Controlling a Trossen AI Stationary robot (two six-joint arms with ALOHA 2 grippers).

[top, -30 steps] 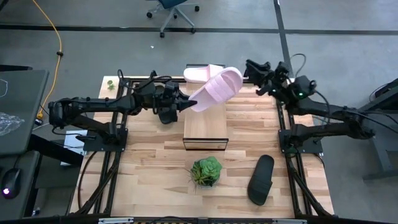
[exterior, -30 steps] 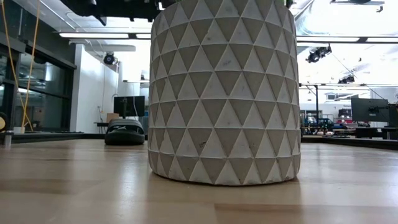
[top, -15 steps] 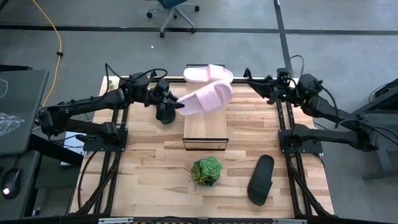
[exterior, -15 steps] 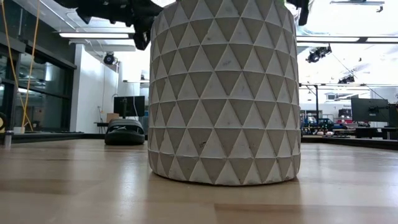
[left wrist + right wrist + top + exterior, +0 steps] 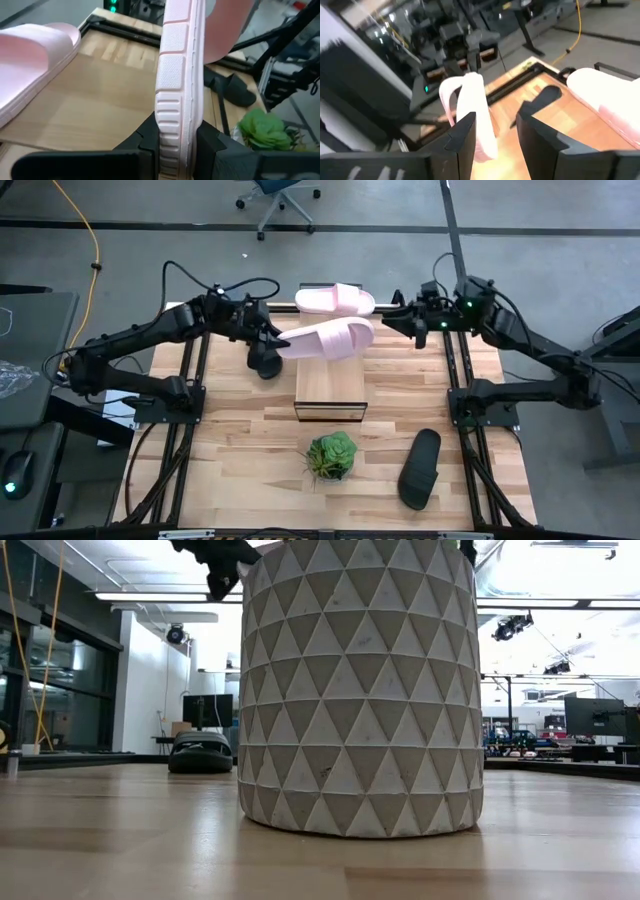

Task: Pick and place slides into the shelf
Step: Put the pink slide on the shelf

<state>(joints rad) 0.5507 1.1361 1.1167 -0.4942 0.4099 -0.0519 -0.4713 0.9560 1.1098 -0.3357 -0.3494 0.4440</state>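
My left gripper (image 5: 283, 342) is shut on one pale pink slide (image 5: 335, 337), which it carries above the far part of the shelf (image 5: 330, 388). The other pink slide (image 5: 335, 298) lies sole-down across the shelf's far end. My right gripper (image 5: 392, 321) hovers open just off the carried slide's free end, apart from it. One black slide (image 5: 420, 468) lies on the table near the right edge. A second black slide (image 5: 265, 364) lies on the table beside the shelf's left side, partly hidden by my left gripper. My left gripper pinches the pink slide's sole at its left end (image 5: 172, 132) between the two fingers (image 5: 210, 142), one on each face of the sole. The fingers come level from the table's left, along the slide. The slide is lifted clear above the shelf top (image 5: 100, 100).
A green plant (image 5: 332, 455) in a pale patterned pot (image 5: 360, 690) stands on the table just in front of the shelf's near end. Dark frame rails run along the table's left and right sides. Bare tabletop lies to the near left.
My left gripper has moved toward the table's left and levelled out. The pink slide, earlier tilted with its free end up and far-right, now lies nearly level across the shelf. My right gripper has swung toward the table's left, up to the slide's free end.
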